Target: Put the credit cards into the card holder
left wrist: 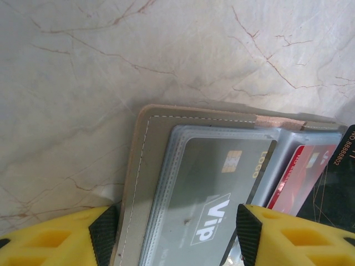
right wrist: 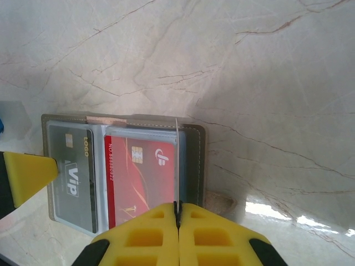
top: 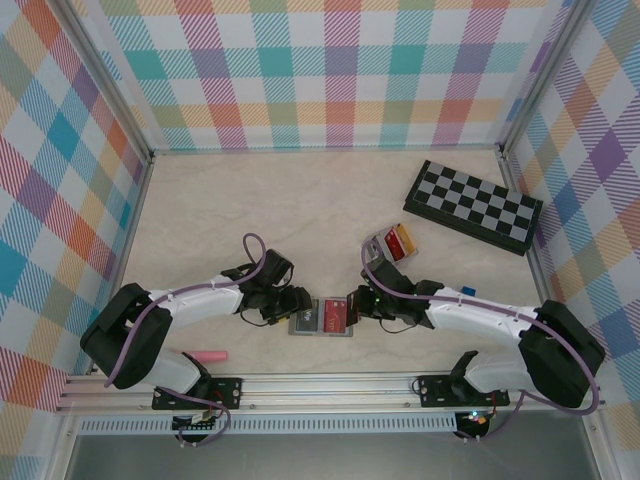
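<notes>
The grey card holder (top: 322, 322) lies open on the table between my two grippers. A grey "VIP" card (left wrist: 213, 194) sits in its left clear slot and a red card (right wrist: 141, 177) in the right slot. My left gripper (left wrist: 176, 235) is open, its pads (left wrist: 104, 233) straddling the holder's left half. My right gripper (right wrist: 177, 206) is shut on a thin card (right wrist: 177, 163), seen edge-on and standing upright over the right slot's outer edge. In the left wrist view that card (left wrist: 339, 188) looks black with gold lines. More cards, red and yellow-tan, lie in the small tray (top: 381, 243).
A black-and-grey chequered board (top: 472, 205) lies at the back right. A small blue block (top: 467, 293) sits beside the right arm, and a pink object (top: 208, 356) lies near the left arm's base. Plaid walls close off the table.
</notes>
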Robot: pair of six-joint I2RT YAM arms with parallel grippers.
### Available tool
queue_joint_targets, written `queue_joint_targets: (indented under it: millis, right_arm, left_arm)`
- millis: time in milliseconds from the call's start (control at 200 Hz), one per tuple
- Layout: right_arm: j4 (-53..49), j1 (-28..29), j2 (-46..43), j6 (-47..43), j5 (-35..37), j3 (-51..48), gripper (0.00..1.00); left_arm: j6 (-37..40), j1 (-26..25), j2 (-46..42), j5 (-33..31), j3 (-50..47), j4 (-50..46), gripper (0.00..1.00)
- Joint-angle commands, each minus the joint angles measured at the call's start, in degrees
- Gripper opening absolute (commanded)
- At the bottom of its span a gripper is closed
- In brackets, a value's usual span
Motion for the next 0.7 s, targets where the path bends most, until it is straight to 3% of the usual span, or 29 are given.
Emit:
queue_joint_targets:
  millis: [0, 695]
  right_arm:
    - [-3.86, 0.32, -2.6, -1.51, 2.1, 2.58, 0.06]
    - [1.07, 0.34, 2.19, -0.41, -1.23, 1.53, 0.06]
  left_arm:
    - [-0.27, -1.5, 1.82, 1.1, -0.65, 3.36, 0.61]
    - [-0.51, -1.5, 2.36, 1.7, -0.47, 4.0, 0.61]
